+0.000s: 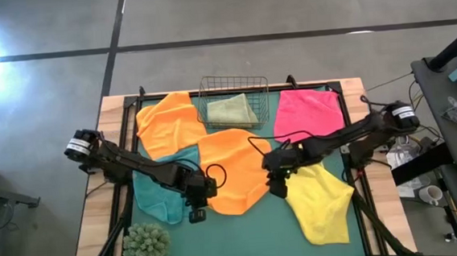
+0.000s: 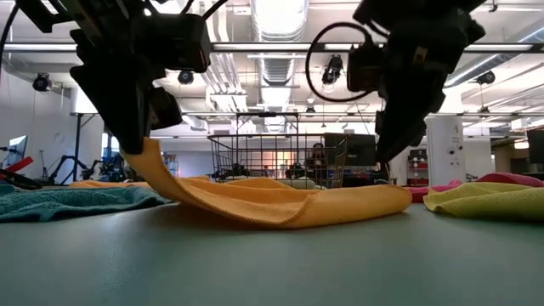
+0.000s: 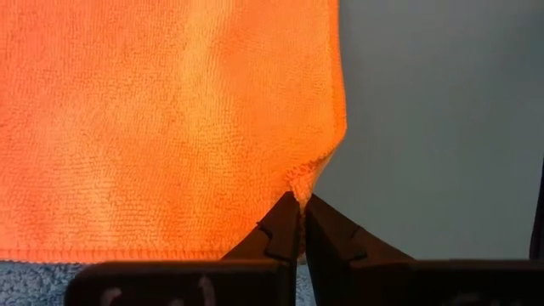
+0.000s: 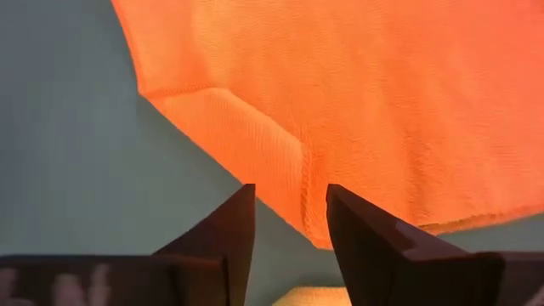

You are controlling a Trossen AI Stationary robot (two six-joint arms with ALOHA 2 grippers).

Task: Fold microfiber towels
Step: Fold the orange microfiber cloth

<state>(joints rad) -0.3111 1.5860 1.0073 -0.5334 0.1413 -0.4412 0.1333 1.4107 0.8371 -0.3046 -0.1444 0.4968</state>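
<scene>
Altogether six towels lie on the green mat [image 1: 244, 240]: two orange, one teal, one olive, one pink, one yellow. Going left to right, the teal towel [image 1: 154, 194] lies by the left arm, the rear orange towel [image 1: 168, 122] behind it, the middle orange towel [image 1: 233, 168] at the centre, the olive towel [image 1: 231, 110] folded in the single wire basket [image 1: 234, 86] at the back, the pink towel [image 1: 308, 110] at the right rear and the yellow towel [image 1: 322, 204] at the right front. One spiky plant ball [image 1: 146, 243] sits at the front left corner.

The middle orange towel runs longer front to back, slightly slanted, its front edge toward the front of the table. The left gripper [image 3: 299, 202] is pinched tight on that towel's front left corner, lifting it off the mat. The right gripper [image 4: 291, 197] has its fingers parted above the towel's front right edge, which lies doubled over; nothing is held.

The mat rests on a wooden table [image 1: 97, 210] over grey concrete floor. Beyond are ceiling lights, ducting and benches.
</scene>
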